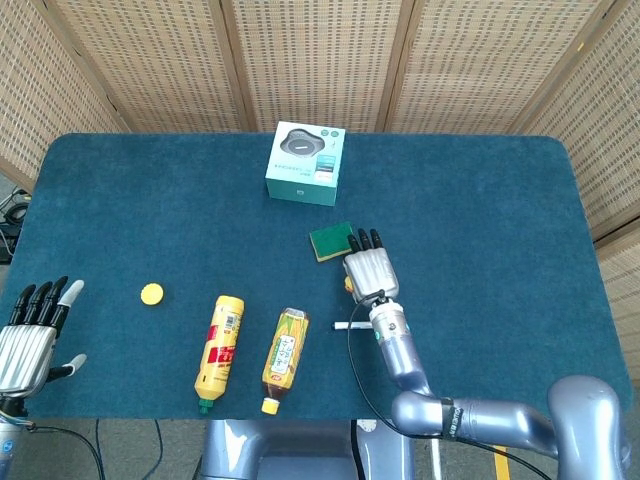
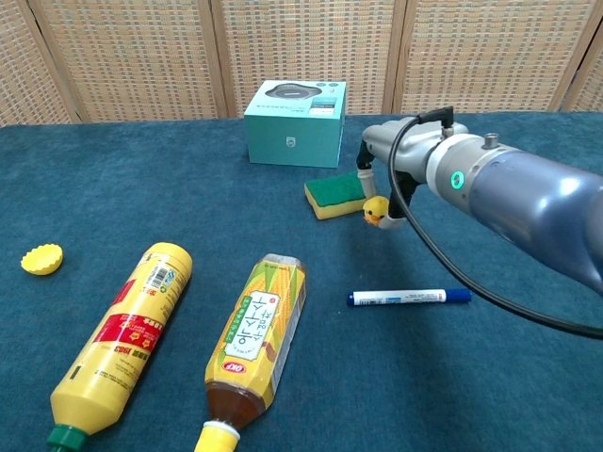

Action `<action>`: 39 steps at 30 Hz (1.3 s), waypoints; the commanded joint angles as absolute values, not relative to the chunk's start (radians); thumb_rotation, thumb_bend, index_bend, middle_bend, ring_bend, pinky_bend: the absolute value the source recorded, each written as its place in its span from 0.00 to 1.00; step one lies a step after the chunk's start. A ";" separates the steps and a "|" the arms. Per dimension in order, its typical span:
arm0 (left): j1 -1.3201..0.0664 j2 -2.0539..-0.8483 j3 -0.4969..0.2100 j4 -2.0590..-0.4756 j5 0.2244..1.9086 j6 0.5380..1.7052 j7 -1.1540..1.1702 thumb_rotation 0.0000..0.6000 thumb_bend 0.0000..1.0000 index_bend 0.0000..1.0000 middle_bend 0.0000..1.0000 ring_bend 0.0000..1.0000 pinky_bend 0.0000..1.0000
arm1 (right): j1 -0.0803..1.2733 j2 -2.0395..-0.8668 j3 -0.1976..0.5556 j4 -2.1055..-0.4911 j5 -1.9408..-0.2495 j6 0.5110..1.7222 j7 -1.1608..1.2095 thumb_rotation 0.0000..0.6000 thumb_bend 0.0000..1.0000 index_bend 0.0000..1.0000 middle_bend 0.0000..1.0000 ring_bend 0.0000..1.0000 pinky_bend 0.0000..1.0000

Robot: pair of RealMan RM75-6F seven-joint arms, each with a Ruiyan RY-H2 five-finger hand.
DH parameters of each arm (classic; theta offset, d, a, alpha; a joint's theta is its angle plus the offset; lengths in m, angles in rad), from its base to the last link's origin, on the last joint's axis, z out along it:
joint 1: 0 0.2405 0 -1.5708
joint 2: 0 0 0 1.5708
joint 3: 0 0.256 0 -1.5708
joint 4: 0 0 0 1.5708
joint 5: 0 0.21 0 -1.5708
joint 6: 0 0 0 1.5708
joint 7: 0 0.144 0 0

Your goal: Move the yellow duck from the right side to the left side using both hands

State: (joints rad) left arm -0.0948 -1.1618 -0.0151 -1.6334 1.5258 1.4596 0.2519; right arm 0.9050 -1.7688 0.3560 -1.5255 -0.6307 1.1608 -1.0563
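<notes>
- Teal box point(image 2: 295, 122): front carries small print, not readable.
- Two bottles point(image 2: 118, 344) point(image 2: 256, 339) bear printed labels, illegible.
- Yellow duck point(image 2: 376, 212) is pinched in the right hand point(image 1: 370, 274), above the cloth, just beside the green sponge point(image 2: 340, 194); facing indeterminate.
- Left hand point(image 1: 30, 335) holds nothing, fingers spread, at the table's left edge.

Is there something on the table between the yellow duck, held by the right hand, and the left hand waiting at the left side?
Yes. The right hand holds the yellow duck near the sponge. Toward the open left hand lie the tea bottle, the yellow bottle and a yellow cap. All are low.
</notes>
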 commanded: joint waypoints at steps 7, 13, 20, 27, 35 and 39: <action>-0.108 -1.174 -0.025 -1.619 1.492 1.433 0.263 1.00 0.11 0.00 0.00 0.00 0.00 | 1.003 -1.867 0.394 -1.316 -0.560 1.074 -1.028 1.00 0.20 0.55 0.12 0.00 0.07; -0.114 -1.178 -0.026 -1.614 1.481 1.420 0.266 1.00 0.10 0.00 0.00 0.00 0.00 | 1.039 -1.914 0.396 -1.203 -0.545 1.021 -0.994 1.00 0.20 0.55 0.12 0.00 0.07; -0.121 -1.182 -0.027 -1.609 1.470 1.408 0.266 1.00 0.11 0.00 0.00 0.00 0.00 | 1.068 -1.942 0.394 -1.124 -0.539 0.990 -0.973 1.00 0.19 0.55 0.12 0.00 0.07; -0.125 -1.182 -0.024 -1.609 1.468 1.400 0.265 1.00 0.11 0.00 0.00 0.00 0.00 | 1.074 -1.949 0.382 -1.108 -0.520 0.981 -0.975 1.00 0.19 0.55 0.12 0.00 0.07; -0.125 -1.179 -0.021 -1.613 1.471 1.404 0.261 1.00 0.11 0.00 0.00 0.00 0.00 | 1.062 -1.932 0.367 -1.165 -0.507 1.008 -0.979 1.00 0.19 0.55 0.12 0.00 0.07; -0.124 -1.177 -0.017 -1.618 1.482 1.410 0.260 1.00 0.10 0.00 0.00 0.00 0.00 | 1.061 -1.930 0.362 -1.199 -0.518 1.024 -0.972 1.00 0.19 0.55 0.12 0.00 0.07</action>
State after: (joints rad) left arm -0.1240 -1.1770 -0.0175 -1.6177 1.4810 1.4095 0.2601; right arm 1.0618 -1.9315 0.3640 -1.1925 -0.5137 1.0183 -0.9755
